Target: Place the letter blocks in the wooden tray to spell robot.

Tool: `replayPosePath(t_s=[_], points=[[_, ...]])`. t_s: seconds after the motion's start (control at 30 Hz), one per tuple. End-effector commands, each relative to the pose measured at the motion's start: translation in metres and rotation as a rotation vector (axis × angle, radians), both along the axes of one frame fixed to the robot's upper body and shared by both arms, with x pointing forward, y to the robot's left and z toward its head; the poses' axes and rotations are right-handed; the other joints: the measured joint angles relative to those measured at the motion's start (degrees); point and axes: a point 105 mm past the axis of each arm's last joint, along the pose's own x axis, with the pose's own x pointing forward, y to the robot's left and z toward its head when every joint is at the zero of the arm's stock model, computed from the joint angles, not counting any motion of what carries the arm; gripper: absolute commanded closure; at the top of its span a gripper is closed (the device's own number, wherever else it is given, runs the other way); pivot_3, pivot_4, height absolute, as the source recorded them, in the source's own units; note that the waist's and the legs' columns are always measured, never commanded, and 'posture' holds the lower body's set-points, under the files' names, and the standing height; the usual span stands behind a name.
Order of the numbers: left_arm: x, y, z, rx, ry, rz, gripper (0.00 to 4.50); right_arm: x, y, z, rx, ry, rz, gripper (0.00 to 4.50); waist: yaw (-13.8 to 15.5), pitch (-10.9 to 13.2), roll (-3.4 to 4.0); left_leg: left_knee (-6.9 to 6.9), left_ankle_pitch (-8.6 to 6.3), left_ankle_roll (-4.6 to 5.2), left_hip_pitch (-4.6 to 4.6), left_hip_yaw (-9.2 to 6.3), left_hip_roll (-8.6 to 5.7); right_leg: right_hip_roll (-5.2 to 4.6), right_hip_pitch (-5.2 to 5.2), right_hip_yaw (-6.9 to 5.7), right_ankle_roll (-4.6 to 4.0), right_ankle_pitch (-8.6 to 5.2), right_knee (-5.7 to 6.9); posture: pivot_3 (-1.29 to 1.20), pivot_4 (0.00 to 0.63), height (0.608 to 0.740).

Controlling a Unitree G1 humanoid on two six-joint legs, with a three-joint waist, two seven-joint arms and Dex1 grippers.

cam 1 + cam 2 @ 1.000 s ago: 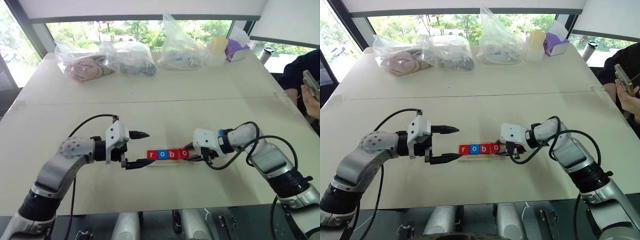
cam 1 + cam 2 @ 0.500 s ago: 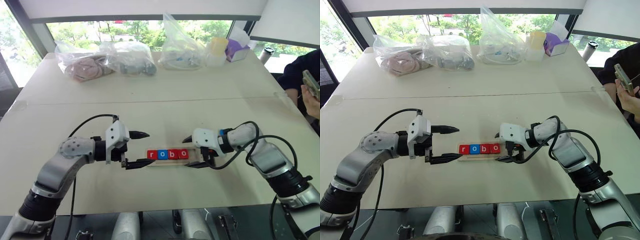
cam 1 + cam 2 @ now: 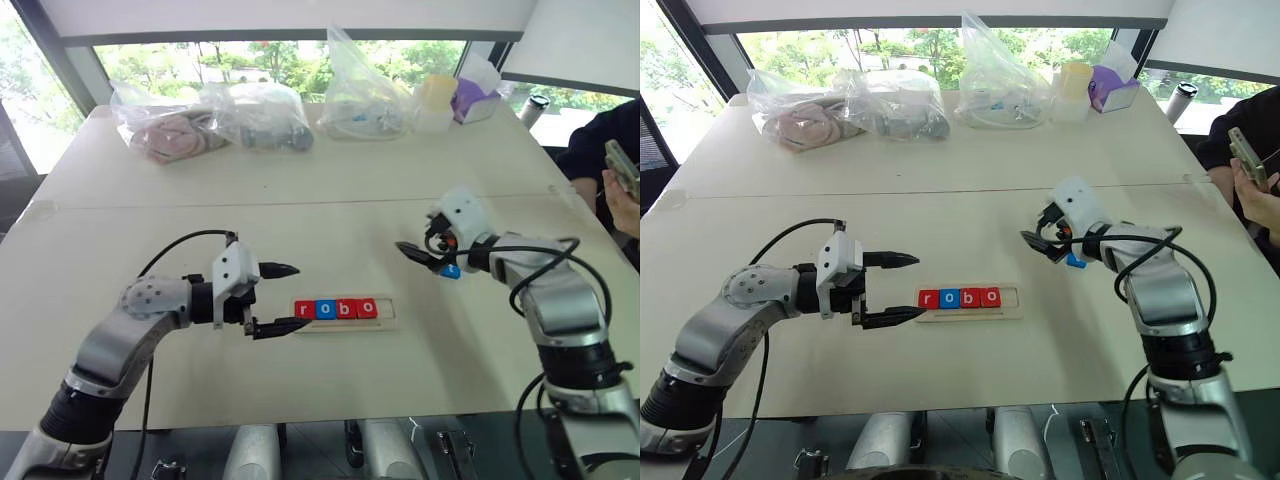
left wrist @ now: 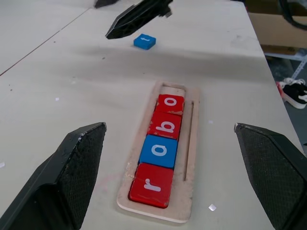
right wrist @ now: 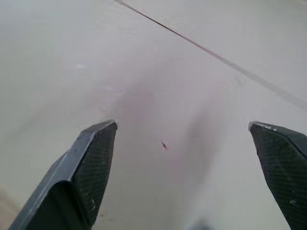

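The wooden tray (image 3: 388, 314) lies on the table in front of me. Four letter blocks sit in it and read r, o, b, o: red r (image 3: 304, 310), blue o (image 3: 325, 309), red b (image 3: 346, 309), red o (image 3: 367, 308). The slot at its right end is bare. A loose blue block (image 3: 451, 270) lies on the table to the right and farther back, also seen as blue block (image 4: 144, 41). My right gripper (image 3: 414, 254) hovers open just above that block. Level with the tray's left end, my left gripper (image 3: 290, 298) stays open and holds nothing.
Several clear plastic bags (image 3: 260, 115) with items, a pale cup (image 3: 435, 98) and a purple box (image 3: 470, 98) line the table's far edge. A person's hand with a phone (image 3: 622, 175) shows at the right edge. A seam (image 3: 300, 205) crosses the tabletop.
My right gripper was shut at the tray's right end; it opened, rose and swung right and away, over the loose blue block. The left arm and the four blocks have not moved.
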Motion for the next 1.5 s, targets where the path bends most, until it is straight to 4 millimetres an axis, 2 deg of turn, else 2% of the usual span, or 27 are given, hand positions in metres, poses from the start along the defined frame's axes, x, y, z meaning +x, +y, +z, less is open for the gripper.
replayPosePath(t_s=[0.03, 0.33, 0.6, 0.83, 0.87, 0.9, 1.07, 1.13, 1.4, 1.5], points=[[0.0, -0.003, 0.008, -0.007, -0.042, -0.024, 0.0, -0.01, -0.005, 0.009, 0.014, -0.031, -0.129, 0.05, -0.11, 0.0, 0.0, 0.01, 0.0, 0.0, 0.0, 0.0, 0.0, 0.0, 0.0, 0.0, 0.0, 0.0, 0.0, 0.0, 0.15, 0.74], [0.003, -0.006, 0.008, -0.012, -0.048, -0.04, 0.0, -0.025, -0.01, -0.023, 0.024, 0.029, -0.3, 0.05, -0.17, -0.01, 0.02, -0.01, 0.0, 0.0, 0.01, 0.0, -0.01, 0.0, 0.0, 0.01, 0.0, -0.01, -0.02, 0.0, 0.15, 0.74], [0.004, -0.005, 0.009, -0.013, -0.053, -0.036, 0.0, -0.024, -0.021, -0.04, 0.115, 0.085, -0.437, 0.05, -0.19, -0.02, 0.02, -0.03, 0.0, 0.0, 0.02, -0.01, 0.0, 0.01, 0.0, 0.01, 0.01, -0.01, -0.02, 0.0, 0.15, 0.74], [0.004, -0.006, 0.009, -0.014, -0.053, -0.027, 0.0, -0.022, -0.022, -0.041, 0.191, 0.105, -0.501, 0.05, -0.19, -0.02, 0.02, -0.03, 0.0, 0.0, 0.02, -0.01, 0.0, 0.0, 0.02, 0.01, 0.01, -0.02, -0.03, 0.0, 0.15, 0.74], [0.004, -0.006, 0.009, -0.015, -0.053, -0.026, 0.0, -0.022, -0.021, -0.042, 0.2, 0.109, -0.506, 0.59, -0.23, -0.02, 0.02, -0.03, 0.0, 0.0, 0.02, -0.01, 0.0, 0.0, 0.01, 0.01, 0.01, -0.02, -0.03, 0.0, 0.15, 0.74], [0.004, -0.006, 0.009, -0.016, -0.053, -0.025, 0.0, -0.022, -0.02, -0.042, 0.203, 0.112, -0.506, 0.86, -0.22, -0.02, 0.02, -0.03, 0.0, 0.0, 0.02, -0.01, 0.0, 0.0, 0.01, 0.01, 0.01, -0.01, -0.03, 0.0, 0.15, 0.74], [0.006, -0.007, 0.009, -0.017, -0.055, -0.026, 0.0, -0.024, -0.014, -0.043, 0.205, 0.117, -0.494, 3.33, -0.27, -0.02, 0.02, -0.09, 0.0, 0.0, 0.02, -0.02, 0.0, 0.0, 0.01, 0.01, 0.01, -0.02, -0.05, 0.0, 0.15, 0.74], [0.007, -0.007, 0.009, -0.018, -0.054, -0.026, 0.0, -0.026, -0.015, -0.042, 0.19, 0.115, -0.488, 3.33, -0.27, -0.02, 0.02, -0.1, 0.0, 0.0, 0.02, -0.02, 0.0, 0.0, 0.01, 0.0, 0.01, -0.02, -0.05, 0.0, 0.15, 0.74], [0.006, -0.007, 0.007, -0.016, -0.042, -0.039, 0.0, -0.076, 0.0, -0.044, 0.17, 0.215, -0.387, 3.33, -0.17, -0.04, 0.03, -0.26, 0.0, 0.0, 0.0, -0.07, 0.0, 0.01, -0.02, -0.01, 0.09, -0.1, -0.11, 0.0, 0.15, 0.74], [0.006, -0.008, 0.007, -0.019, -0.036, -0.046, 0.0, -0.085, 0.007, -0.042, 0.2, 0.216, -0.366, 3.33, -0.27, -0.04, 0.03, -0.27, 0.0, 0.0, 0.01, -0.08, 0.0, 0.01, -0.03, -0.02, 0.27, -0.22, -0.11, 0.0, 0.15, 0.74]])
